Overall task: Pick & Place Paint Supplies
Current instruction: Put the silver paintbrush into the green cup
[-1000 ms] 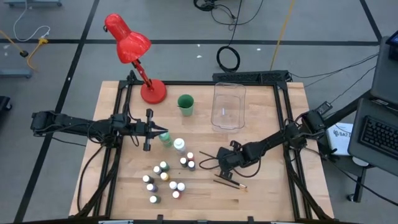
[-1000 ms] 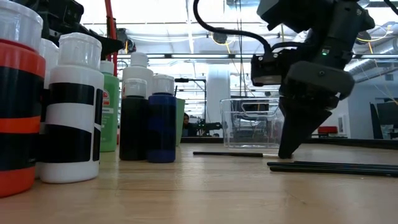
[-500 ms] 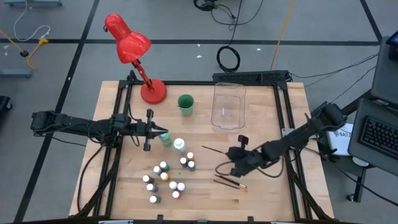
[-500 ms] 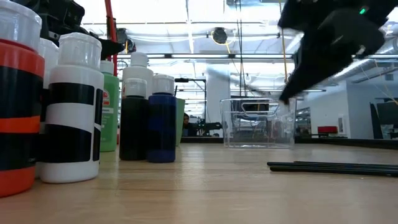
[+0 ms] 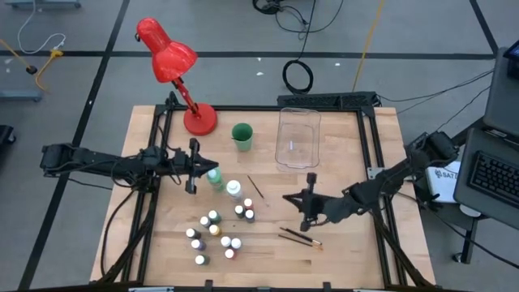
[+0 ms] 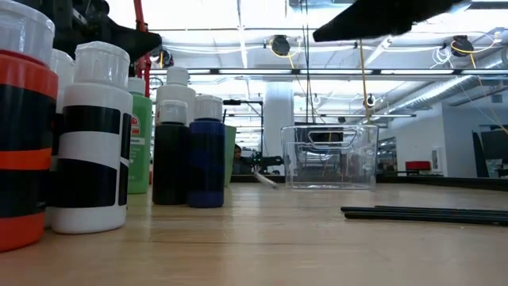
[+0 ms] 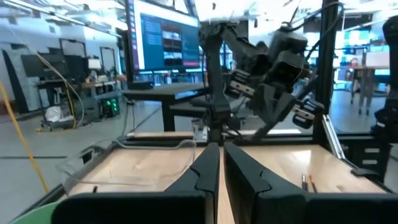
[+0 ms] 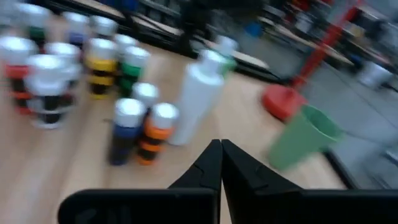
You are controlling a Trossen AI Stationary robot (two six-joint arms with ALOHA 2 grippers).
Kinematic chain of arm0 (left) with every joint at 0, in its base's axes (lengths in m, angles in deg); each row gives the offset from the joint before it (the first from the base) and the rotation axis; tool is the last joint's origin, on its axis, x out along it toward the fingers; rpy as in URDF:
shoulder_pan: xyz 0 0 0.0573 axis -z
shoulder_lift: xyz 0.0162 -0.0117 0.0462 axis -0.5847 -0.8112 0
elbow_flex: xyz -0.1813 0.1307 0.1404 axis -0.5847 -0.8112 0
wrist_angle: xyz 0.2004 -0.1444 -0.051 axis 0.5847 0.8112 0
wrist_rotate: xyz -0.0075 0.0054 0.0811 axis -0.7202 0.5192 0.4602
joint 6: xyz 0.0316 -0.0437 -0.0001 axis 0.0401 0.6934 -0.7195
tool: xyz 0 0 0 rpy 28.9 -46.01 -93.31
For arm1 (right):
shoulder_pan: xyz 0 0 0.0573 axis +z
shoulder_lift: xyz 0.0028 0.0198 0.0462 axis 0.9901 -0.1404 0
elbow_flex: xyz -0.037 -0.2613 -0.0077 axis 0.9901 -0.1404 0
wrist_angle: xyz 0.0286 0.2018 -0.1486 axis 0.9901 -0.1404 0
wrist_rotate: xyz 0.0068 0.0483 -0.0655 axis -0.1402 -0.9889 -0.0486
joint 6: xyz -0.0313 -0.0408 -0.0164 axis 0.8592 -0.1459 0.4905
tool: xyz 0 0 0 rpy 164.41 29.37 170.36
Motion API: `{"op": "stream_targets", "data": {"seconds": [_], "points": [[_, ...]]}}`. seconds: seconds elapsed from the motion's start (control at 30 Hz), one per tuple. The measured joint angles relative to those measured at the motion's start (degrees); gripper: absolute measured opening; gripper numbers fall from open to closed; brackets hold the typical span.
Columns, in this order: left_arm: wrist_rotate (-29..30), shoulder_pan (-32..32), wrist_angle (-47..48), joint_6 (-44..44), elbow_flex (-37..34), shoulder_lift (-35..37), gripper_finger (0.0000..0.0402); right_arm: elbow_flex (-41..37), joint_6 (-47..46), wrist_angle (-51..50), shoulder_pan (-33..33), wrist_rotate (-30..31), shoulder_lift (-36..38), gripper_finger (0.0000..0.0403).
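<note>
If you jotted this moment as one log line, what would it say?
left gripper: shut, beside tall green bottle | right gripper: shut, empty, raised over table | thin dark brush: lying loose | clear plastic bin: no supplies visible

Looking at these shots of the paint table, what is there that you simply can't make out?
- Overhead view: the small white-capped paint bottles are too small to read labels.
- Table-level view: the nearest orange-and-black bottle is cut off by the picture's left edge, and the bottles hide the table behind them.
- Table-level view: the right claw is only a dark shape cut off at the top edge.
- Right wrist view: the tall white bottle and green cup are blurred.
</note>
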Motion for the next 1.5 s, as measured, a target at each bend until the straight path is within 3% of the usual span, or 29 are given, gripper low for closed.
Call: {"op": "stream_targets", "data": {"seconds": [0.13, 0.33, 0.47, 0.57, 0.63, 0.73, 0.9, 1.23, 1.5], "points": [[-0.92, 0.02, 2.83, -0.65, 1.06, -1.83, 0.0026, -5.95, -0.37, 10.84, -2.89, -3.23, 0.17, 0.0001], [-0.92, 0.02, 3.05, -2.21, 1.16, -4.42, 0.0026, -7.43, -7.37, 6.14, -3.59, -4.03, 1.31, 0.0], [-0.92, 0.02, 3.13, -2.21, 1.16, -5.62, 0.0026, -0.07, -17.05, -11.46, 0.28, -9.26, 1.36, 0.0], [-0.94, 0.02, 3.2, -1.95, 1.16, -5.86, 0.0026, 9.51, -29.0, -32.21, 5.07, -11.1, -1.2, 0.0], [-0.94, 0.02, 3.24, -1.97, 1.16, -5.82, 0.0026, 15.48, -37.87, -44.73, 8.0, -16.15, -4.28, 0.0], [-0.94, 0.02, 3.56, -2.84, 1.16, -5.82, 0.0026, 21.63, -50.58, -54.73, 12.61, -25.12, -8.63, 0.0], [-0.9, 0.02, 3.27, -5.13, 1.16, -5.82, 0.0026, 22.27, -66.84, -55.6, 16.25, -33.56, -14.63, 0.0022], [-0.88, 0.02, 2.76, -13.13, 1.16, -5.82, 0.0026, 22.27, -74.87, -56.08, 14.05, -46.4, -22.74, 0.0132], [-0.88, 0.01, 2.59, -14.91, 1.16, -5.82, 0.0026, 22.34, -76.15, -58.11, 13.93, -43.35, -25.15, 0.0132]]}}
